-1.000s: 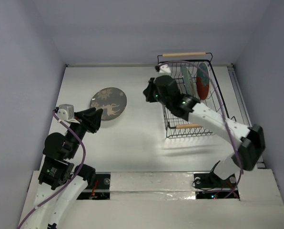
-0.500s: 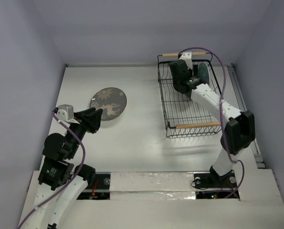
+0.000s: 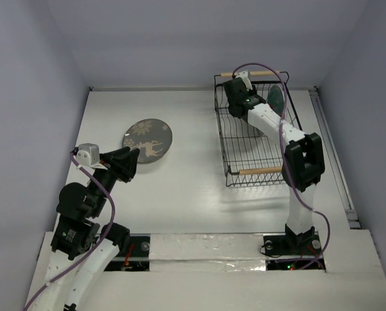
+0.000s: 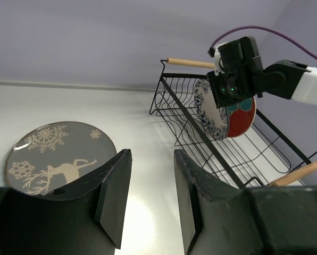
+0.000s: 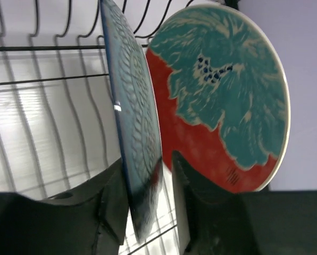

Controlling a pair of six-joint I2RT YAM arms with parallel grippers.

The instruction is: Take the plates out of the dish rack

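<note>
Mid-grasp: the right pincer [image 5: 147, 186], spread, straddles the pale floral plate [image 5: 134, 106] standing in the dish rack [image 3: 222, 139] (red-and-teal plate [image 5: 217, 106] just behind); next, likely, pinch its rim and lift clear.

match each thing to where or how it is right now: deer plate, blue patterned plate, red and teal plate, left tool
1 deer plate
2 blue patterned plate
3 red and teal plate
4 left tool

a open, holding nothing
b flat on the table
c upright in the dish rack, right tool straddling its rim
d upright in the dish rack, beside the straddled plate

Pairs: 1-b, 2-c, 3-d, 4-a
</note>
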